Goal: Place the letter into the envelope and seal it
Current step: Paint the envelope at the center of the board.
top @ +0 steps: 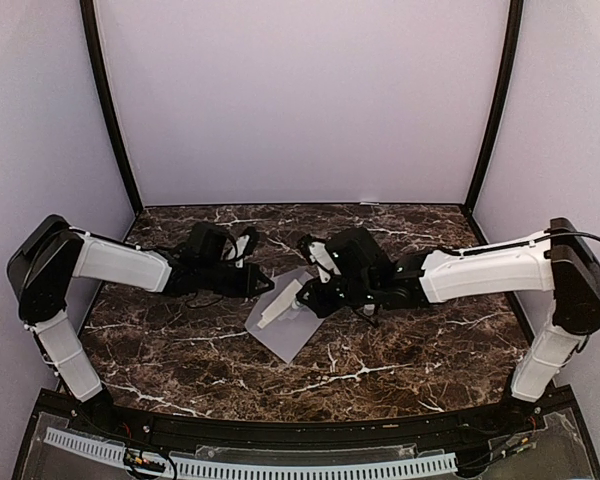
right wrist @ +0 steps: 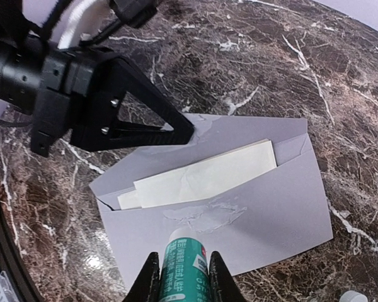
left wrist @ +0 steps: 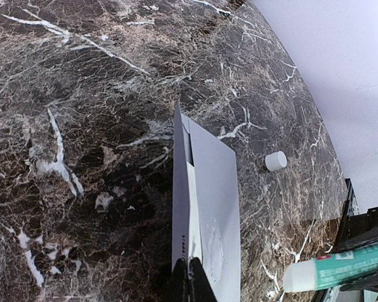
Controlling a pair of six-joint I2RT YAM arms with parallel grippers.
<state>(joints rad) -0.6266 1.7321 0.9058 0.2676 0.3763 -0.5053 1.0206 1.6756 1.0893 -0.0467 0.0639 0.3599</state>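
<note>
The pale grey-lavender envelope [right wrist: 277, 207] lies flat on the marble, also seen in the top view [top: 286, 337]. The cream letter [right wrist: 201, 176] sits inside its open mouth, its top edge showing. A wet glue smear [right wrist: 205, 214] marks the envelope's front below the opening. My right gripper [right wrist: 179, 277] is shut on a teal glue stick [right wrist: 184, 267], whose white tip hovers in the air above the envelope. My left gripper [left wrist: 189, 283] is shut on the edge of the envelope's flap [left wrist: 179, 189], which stands raised. From the right wrist, the left gripper [right wrist: 179, 131] reaches in at the far side.
A small white cap [left wrist: 276, 161] lies on the marble table [top: 380, 370] beyond the envelope, and at the corner of the right wrist view [right wrist: 353, 296]. Both arms meet over the middle of the table. Pale walls enclose the back and sides.
</note>
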